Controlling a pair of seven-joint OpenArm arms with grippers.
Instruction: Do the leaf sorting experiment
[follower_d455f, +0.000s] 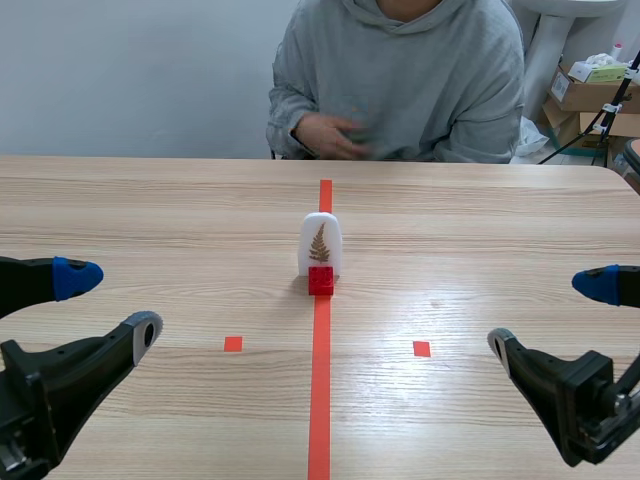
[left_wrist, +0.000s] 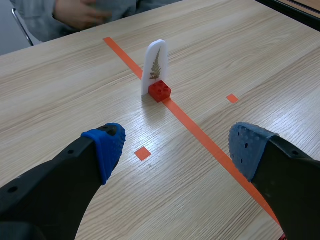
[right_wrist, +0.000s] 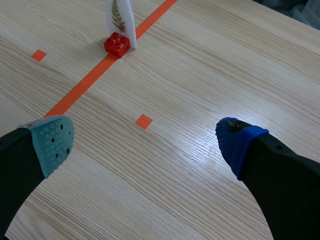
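Note:
A white rounded card with a brown fern leaf (follower_d455f: 320, 244) stands upright in a red brick (follower_d455f: 321, 280) on the orange centre line, mid-table. The left wrist view shows the card (left_wrist: 154, 65) and brick (left_wrist: 159, 91) well ahead of my left gripper (left_wrist: 175, 147), which is open and holds nothing. From the right wrist, the card (right_wrist: 119, 17) and brick (right_wrist: 117, 44) lie far ahead and to the side of my open right gripper (right_wrist: 145, 137). In the scene view the left gripper (follower_d455f: 110, 305) and right gripper (follower_d455f: 550, 312) rest low at either side of the table.
A person in a grey hoodie (follower_d455f: 400, 85) sits across the table, a hand (follower_d455f: 330, 137) held near the far edge. Small orange squares (follower_d455f: 233, 344) (follower_d455f: 421, 349) mark the wood on each side of the line. Boxes (follower_d455f: 590, 95) stand off the table at the back right.

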